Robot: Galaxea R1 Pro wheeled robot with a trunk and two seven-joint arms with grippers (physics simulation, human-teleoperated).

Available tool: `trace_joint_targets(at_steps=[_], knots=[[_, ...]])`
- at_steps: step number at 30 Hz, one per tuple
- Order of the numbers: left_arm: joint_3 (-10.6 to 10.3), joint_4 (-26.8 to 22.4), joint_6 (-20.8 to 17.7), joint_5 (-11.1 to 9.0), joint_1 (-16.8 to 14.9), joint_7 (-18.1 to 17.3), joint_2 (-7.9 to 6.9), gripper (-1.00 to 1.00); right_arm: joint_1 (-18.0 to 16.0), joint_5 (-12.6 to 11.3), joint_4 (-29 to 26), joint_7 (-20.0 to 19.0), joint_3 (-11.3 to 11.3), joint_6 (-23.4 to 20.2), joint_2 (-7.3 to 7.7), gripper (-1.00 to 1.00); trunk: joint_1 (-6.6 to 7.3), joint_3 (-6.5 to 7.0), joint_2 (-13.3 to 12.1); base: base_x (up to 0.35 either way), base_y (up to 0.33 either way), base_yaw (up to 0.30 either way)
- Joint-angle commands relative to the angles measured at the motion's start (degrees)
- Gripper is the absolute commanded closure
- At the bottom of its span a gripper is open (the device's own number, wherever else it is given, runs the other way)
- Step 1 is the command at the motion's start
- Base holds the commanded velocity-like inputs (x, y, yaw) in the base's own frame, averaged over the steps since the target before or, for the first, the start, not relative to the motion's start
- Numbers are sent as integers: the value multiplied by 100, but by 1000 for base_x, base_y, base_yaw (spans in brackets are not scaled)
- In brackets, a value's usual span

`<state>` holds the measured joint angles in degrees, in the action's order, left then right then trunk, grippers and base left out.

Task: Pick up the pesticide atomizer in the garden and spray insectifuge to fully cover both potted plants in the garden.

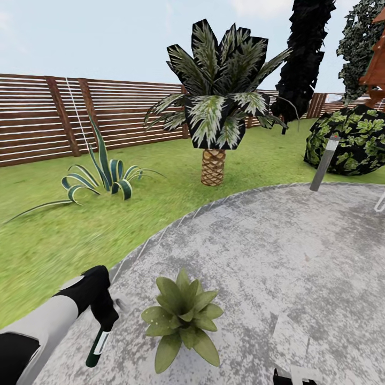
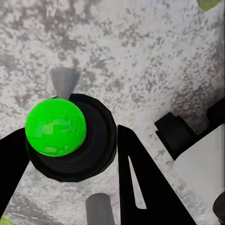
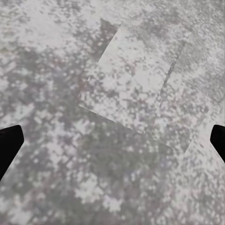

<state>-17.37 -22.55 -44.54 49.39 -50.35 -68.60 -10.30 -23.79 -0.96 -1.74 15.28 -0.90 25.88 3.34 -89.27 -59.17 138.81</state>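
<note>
**Atomizer held beside a potted plant on the patio**

The pesticide atomizer is gripped in the left tool, whose fingers are clamped on its black body under the green cap. It is held just beside a potted plant set on the grey patio near its lawn-side edge. The right tool is spread apart over bare paving. A palm and wooden fence are seen beyond.

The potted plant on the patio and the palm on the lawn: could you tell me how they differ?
The potted plant is a low olive-green rosette with no trunk; the palm stands tall on a scaly brown trunk. The potted plant's leaves are plain, the palm's dark with pale streaks. The potted plant sits on grey paving, the palm on grass. Both stand upright.
</note>
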Motion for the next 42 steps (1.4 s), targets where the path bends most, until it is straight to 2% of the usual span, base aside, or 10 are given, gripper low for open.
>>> trace_joint_targets(at_steps=[1, 3, 8, 9, 11, 13, 21, 28, 35, 42], knots=[[-196, -18, -44, 37, -29, -76, 22, 100, -3, -9, 4, 2, -6, 22, 0, -100, 1, -5, 2, 0, 0, 0], [-427, -27, -45, 36, -65, -90, 38, 100, -3, -9, 6, 2, -7, 22, 6, -100, 1, -5, 2, 0, 0, 0], [-678, -305, -54, 39, -108, -400, 173, 100, -3, -9, 6, -6, -7, 22, 28, -100, 1, -5, 2, 0, 0, 0], [-863, -421, -55, 87, -113, -655, 180, 100, -3, -8, 6, -7, -7, 22, 32, -100, 1, -5, 2, 0, 0, 0], [-1027, -521, -55, 219, -115, -915, 177, 100, -3, -5, 7, -7, -7, 22, 39, -100, 1, -5, 2, 0, 0, 0], [-1094, -561, -55, 344, -114, -1118, 145, 100, -3, -6, 7, -7, -7, 22, 42, -100, 1, -5, 2, 0, 0, 0], [-1077, -594, -55, 387, -205, -1215, -61, 100, -3, -9, 5, -4, -7, 22, 44, -100, 1, -5, 2, 0, 0, 0], [-1078, -600, -72, 387, -201, -1216, -15, 100, -3, -17, -2, 2, -7, 22, 35, -100, 1, -5, 2, 0, -29, 32], [-1076, -601, -91, 387, -166, -1209, 1, 100, -3, -18, -2, 2, -7, 22, 30, -100, 1, -5, 2, -60, -238, 246], [-1050, -601, -118, 378, -177, -1200, 10, 100, -3, -14, -2, 2, -7, 22, 26, -100, 1, -5, 2, -165, -222, 16]])
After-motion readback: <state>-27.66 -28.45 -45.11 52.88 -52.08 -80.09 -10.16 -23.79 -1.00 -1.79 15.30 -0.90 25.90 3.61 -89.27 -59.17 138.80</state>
